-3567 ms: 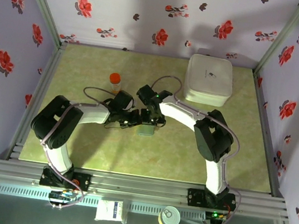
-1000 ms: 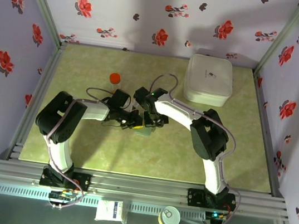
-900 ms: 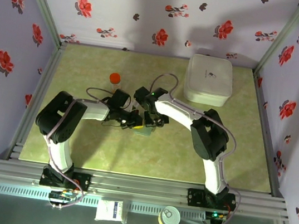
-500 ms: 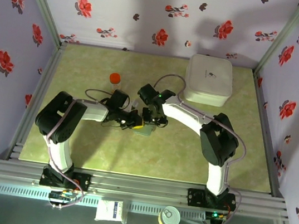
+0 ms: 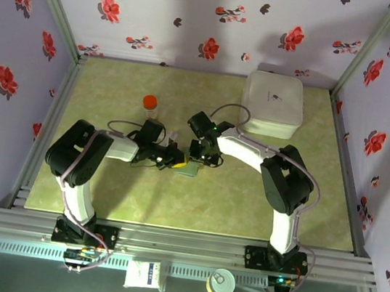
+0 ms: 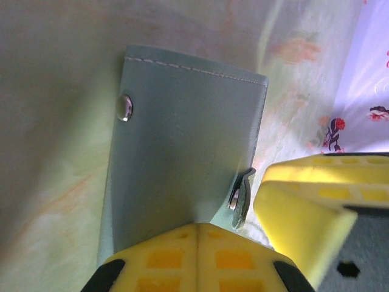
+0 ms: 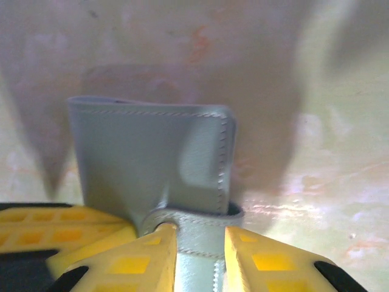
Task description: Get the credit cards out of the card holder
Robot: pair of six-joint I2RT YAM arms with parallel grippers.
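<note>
Right wrist: end effector part open around holder

From above, the card holder was mostly covered by the left gripper and right gripper. At the left wrist, its near end lay behind a yellow finger; its inside was folded from sight.

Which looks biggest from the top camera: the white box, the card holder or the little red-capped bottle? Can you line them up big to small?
1. white box: by far the largest.
2 and 3. card holder and red-capped bottle: both look small and about alike. The holder is partly covered, so I won't rank them.
</note>
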